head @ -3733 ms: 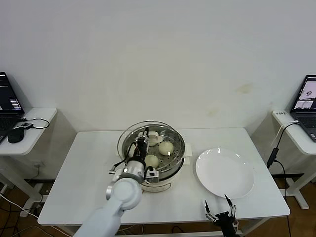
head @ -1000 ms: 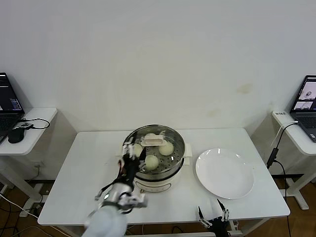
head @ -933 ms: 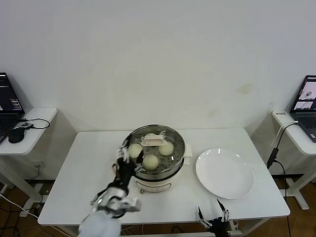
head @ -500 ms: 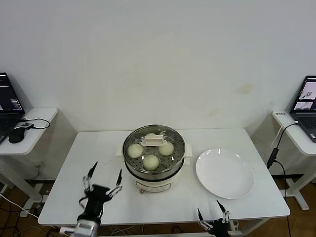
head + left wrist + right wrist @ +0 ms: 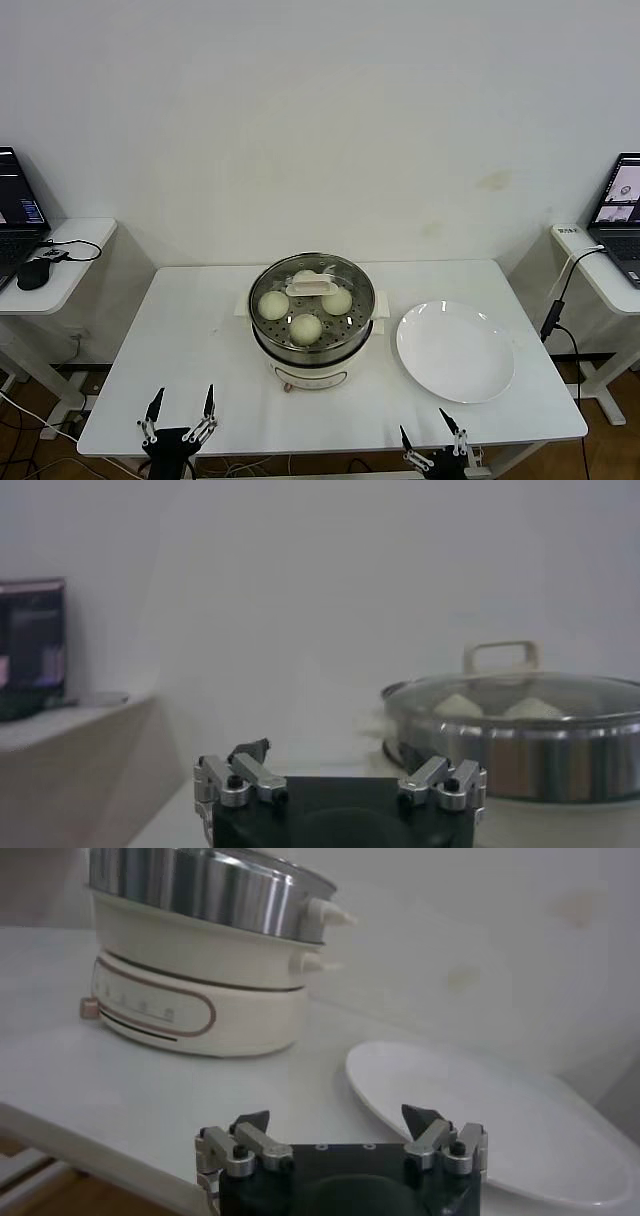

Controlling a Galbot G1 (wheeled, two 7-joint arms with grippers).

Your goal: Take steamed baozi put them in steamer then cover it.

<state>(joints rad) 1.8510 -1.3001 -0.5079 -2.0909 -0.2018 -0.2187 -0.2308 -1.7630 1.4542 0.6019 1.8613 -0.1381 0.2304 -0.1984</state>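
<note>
The steamer (image 5: pixel 312 352), a shiny steel pot on a white base, stands mid-table with the cover (image 5: pixel 345 318) resting on it, its cream handle (image 5: pixel 313 288) at the centre. Several steamed baozi (image 5: pixel 306 327) show through the glass. My left gripper (image 5: pixel 183 392) is open and empty at the table's front edge, left of the steamer. My right gripper (image 5: pixel 422 422) is open and empty at the front edge, below the plate. In the left wrist view the open gripper (image 5: pixel 345 760) faces the covered steamer (image 5: pixel 520 745). From the right wrist the open gripper (image 5: pixel 335 1118) faces the plate.
An empty white plate (image 5: pixel 455 350) lies right of the steamer, also seen as the plate (image 5: pixel 470 1108) in the right wrist view. The white table (image 5: pixel 150 330) has side desks with a laptop (image 5: pixel 15 205) to the left and another laptop (image 5: pixel 622 205) to the right.
My left arm has drawn back from the steamer's left side down to the table's front edge. The cover stays on the steamer. The right gripper has barely moved.
</note>
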